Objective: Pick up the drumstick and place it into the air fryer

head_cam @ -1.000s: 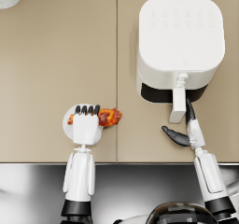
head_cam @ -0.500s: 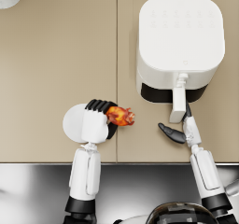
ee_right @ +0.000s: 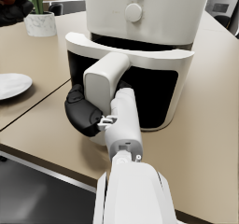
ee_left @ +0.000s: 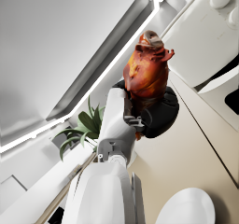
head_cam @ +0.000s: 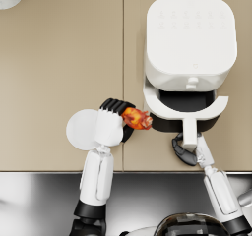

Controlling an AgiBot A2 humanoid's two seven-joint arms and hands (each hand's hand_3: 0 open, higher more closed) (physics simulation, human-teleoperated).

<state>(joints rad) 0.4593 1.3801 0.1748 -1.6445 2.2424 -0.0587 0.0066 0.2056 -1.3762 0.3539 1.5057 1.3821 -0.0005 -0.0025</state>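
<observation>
Fingers (head_cam: 117,105) of the left hand (head_cam: 112,124) curl around the drumstick (head_cam: 137,118), holding it raised off the surface (head_cam: 59,58), just beside the air fryer (head_cam: 189,43) and its pulled-out drawer (head_cam: 184,113). Fingers of the right hand (head_cam: 184,150) wrap the drawer's handle (ee_right: 103,85). Behind the left hand lies a white plate (head_cam: 80,129).

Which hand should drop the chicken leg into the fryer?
The left hand, most likely. It already holds the drumstick, lifted beside the air fryer's open drawer. The right hand is busy gripping the drawer handle.
</observation>
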